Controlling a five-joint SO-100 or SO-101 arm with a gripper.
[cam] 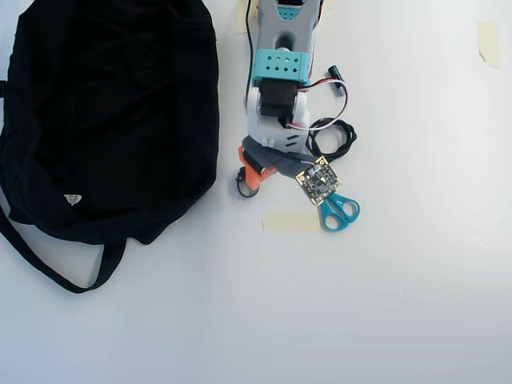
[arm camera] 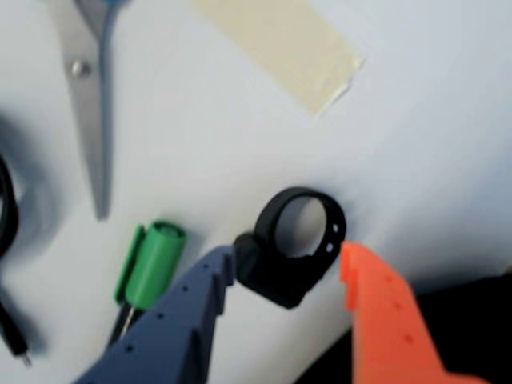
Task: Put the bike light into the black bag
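Wrist view: one bike light [arm camera: 294, 244] lies between the spread fingers of the tool [arm camera: 288, 276]; one green marker [arm camera: 150, 262], one pair of scissors [arm camera: 86, 88]; overhead, one black bag [cam: 104, 112].

One bike light [arm camera: 294, 240], one black bag [cam: 112, 120], one scissors [arm camera: 92, 104], one marker [arm camera: 152, 260].

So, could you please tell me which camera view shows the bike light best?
The wrist view: the bike light fills the centre, its ring and blocky head clear, lying on the table between the blue and orange fingers. In the overhead view it is only a tiny dark ring at the arm's tip, partly hidden, right of the black bag.
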